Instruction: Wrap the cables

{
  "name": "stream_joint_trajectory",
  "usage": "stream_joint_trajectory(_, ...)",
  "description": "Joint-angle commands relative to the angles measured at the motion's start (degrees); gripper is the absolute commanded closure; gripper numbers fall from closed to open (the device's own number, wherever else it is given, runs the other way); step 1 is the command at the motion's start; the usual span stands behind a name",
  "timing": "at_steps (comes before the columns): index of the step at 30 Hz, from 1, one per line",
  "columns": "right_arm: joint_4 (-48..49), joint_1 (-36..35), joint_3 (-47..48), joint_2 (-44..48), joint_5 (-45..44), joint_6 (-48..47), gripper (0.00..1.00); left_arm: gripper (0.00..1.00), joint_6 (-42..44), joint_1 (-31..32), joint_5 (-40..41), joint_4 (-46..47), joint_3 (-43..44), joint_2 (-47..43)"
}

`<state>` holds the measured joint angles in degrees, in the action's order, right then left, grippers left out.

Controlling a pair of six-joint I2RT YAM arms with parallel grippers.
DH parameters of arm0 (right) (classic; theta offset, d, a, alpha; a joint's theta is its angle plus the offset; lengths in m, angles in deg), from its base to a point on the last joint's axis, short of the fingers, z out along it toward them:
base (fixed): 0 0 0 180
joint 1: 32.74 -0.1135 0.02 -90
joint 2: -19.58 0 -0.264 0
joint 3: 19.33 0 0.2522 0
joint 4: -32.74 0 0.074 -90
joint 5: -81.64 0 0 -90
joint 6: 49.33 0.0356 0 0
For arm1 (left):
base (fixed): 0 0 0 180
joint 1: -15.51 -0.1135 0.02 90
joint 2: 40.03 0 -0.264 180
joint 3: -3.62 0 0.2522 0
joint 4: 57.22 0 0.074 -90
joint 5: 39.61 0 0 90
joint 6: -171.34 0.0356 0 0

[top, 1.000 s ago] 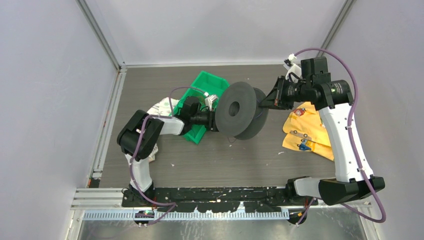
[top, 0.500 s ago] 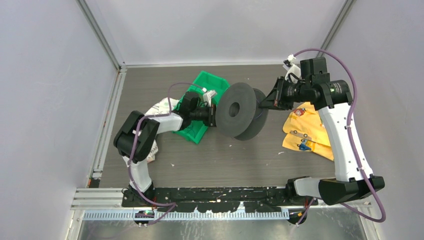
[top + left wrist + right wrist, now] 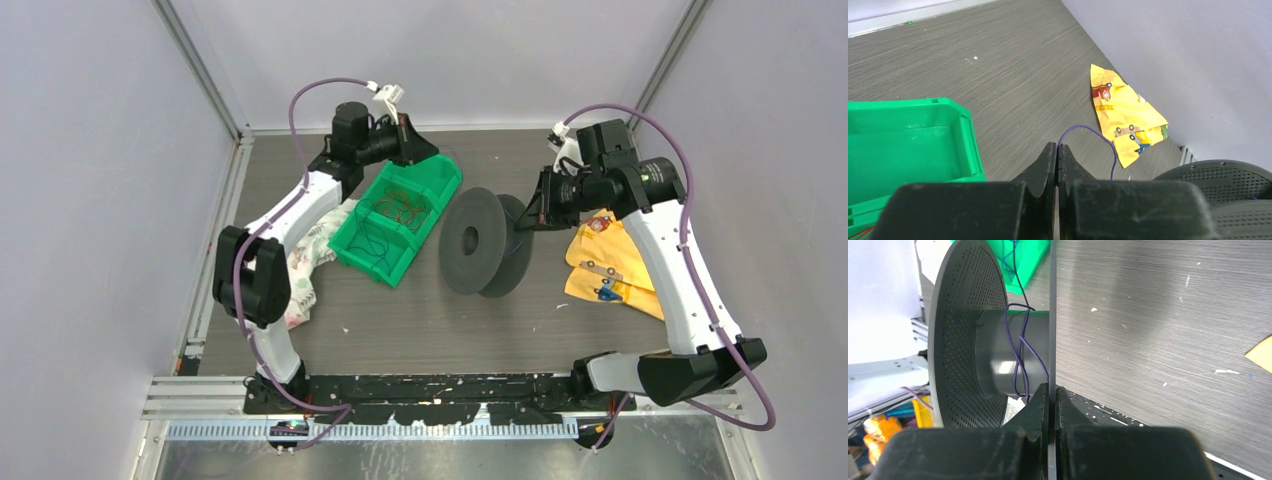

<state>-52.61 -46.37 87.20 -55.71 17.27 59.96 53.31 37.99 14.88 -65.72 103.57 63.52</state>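
The right fingers (image 3: 1042, 400) clamp the spool's (image 3: 470, 240) rim, holding it on edge so its hub is reachable. The left fingers (image 3: 1048, 160), shut at top centre of the overhead frame beyond the green bin (image 3: 375, 250), pinch the purple cable (image 3: 1083, 126) (some turns already circle the hub), presumably to lead another loop.

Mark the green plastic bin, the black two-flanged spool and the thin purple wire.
green plastic bin (image 3: 366, 266): top view, near outer wall.
black two-flanged spool (image 3: 480, 215): top view, left flange face.
thin purple wire (image 3: 1082, 126): left wrist view, loop's top.
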Motion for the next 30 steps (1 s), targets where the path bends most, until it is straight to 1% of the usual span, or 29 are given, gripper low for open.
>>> stream_joint_trajectory(1, 1.6, -2.4, 1.0, -0.4, -4.9, 0.0, 0.99, 1.00, -1.9, 0.4, 2.1, 3.6, -0.4, -4.6)
stream_joint_trajectory(4, 2.4, -5.8, 1.3, -2.4, -6.9, 0.1, 0.99, 1.00, -5.0, 0.7, 2.7, 8.3, -2.6, -8.6)
stream_joint_trajectory(7, 2.9, -8.7, 2.5, -5.2, -9.1, 0.1, 0.99, 1.00, -5.0, 1.6, 2.2, 7.1, -1.9, -11.1)
stream_joint_trajectory(10, 3.6, -10.1, 4.0, -7.8, -11.1, 0.0, 0.99, 1.00, -4.6, 3.3, 0.6, 5.9, -0.5, -12.6)
stream_joint_trajectory(15, 6.1, -10.7, 6.9, -11.1, -13.5, 1.3, 1.00, 1.00, -1.9, 7.5, -2.0, 1.9, 2.0, -13.4)
stream_joint_trajectory(20, 9.8, -10.7, 8.2, -14.1, -13.6, 4.0, 0.99, 1.00, 0.0, 11.4, -2.9, -0.3, 2.0, -13.8)
stream_joint_trajectory(23, 13.4, -10.7, 7.9, -15.4, -12.7, 7.2, 0.99, 1.00, 0.4, 12.8, -5.1, -0.9, 1.2, -14.7)
stream_joint_trajectory(26, 16.7, -10.7, 7.1, -16.2, -13.1, 11.0, 1.00, 1.00, 2.2, 13.9, -7.0, -1.9, -1.5, -16.8)
stream_joint_trajectory(28, 19.3, -10.8, 6.4, -16.6, -13.1, 13.3, 1.00, 1.00, 4.3, 14.5, -8.0, -4.6, -2.4, -17.6)
stream_joint_trajectory(30, 21.6, -10.7, 5.8, -16.6, -13.6, 16.0, 1.00, 1.00, 6.4, 15.3, -8.7, -9.8, -2.9, -17.9)
